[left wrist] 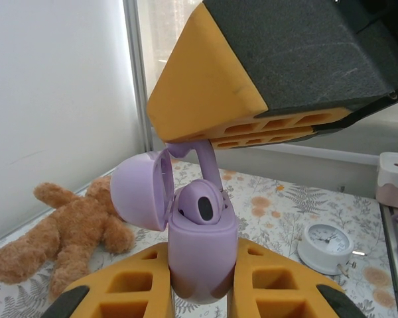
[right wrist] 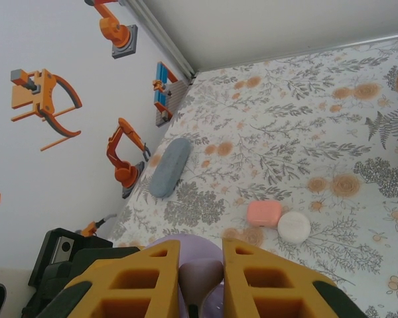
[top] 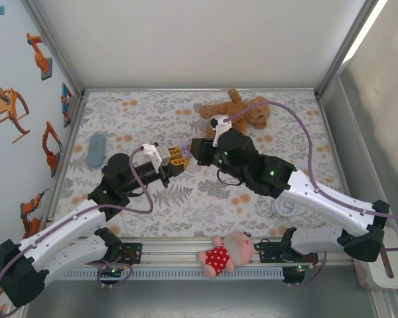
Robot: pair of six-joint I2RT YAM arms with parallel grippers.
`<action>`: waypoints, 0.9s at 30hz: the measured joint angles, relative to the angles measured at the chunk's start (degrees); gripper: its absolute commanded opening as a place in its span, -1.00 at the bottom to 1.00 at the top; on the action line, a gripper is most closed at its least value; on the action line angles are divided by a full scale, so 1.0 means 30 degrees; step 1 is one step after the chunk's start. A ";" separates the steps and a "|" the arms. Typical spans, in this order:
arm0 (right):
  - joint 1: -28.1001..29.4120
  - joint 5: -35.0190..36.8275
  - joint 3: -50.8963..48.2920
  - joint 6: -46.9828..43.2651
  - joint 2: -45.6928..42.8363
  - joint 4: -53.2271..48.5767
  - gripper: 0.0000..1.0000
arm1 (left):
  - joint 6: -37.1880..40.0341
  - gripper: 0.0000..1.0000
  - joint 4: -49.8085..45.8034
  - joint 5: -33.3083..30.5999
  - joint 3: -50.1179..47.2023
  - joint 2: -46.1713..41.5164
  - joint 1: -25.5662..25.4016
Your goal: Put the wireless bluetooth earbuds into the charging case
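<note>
The left end effector [top: 175, 161] is clamped around the lilac case [left wrist: 202, 262], which is held upright with its lid [left wrist: 139, 192] swung open to the left. Above the case, a lilac earbud [left wrist: 198, 197] is pinched by its stem in the right end effector [left wrist: 186, 136], its head resting at the case's mouth. From the right wrist, a coral case [right wrist: 264, 213] and a white case [right wrist: 294, 227] are seen side by side on the worktop [right wrist: 305, 132], beyond the lilac case.

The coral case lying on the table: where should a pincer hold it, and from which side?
Probably from above, closing on its two long sides: the coral case lies flat and closed, and the white case crowds one short end.
</note>
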 measured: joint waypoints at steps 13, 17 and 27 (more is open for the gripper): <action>0.0204 0.0219 -0.0102 -0.0051 0.0007 0.0109 -0.62 | -0.0073 -1.00 0.0029 -0.0131 0.0000 0.0000 0.0000; 0.0306 0.0328 -0.0153 -0.0051 0.0007 0.0124 -0.62 | -0.0138 -1.00 -0.0022 -0.0131 0.0000 0.0000 0.0000; 0.0452 0.0947 -0.0488 -0.0248 -0.0073 0.0386 -0.62 | -0.0306 -1.00 -0.0306 -0.0197 0.0000 0.0000 -0.0015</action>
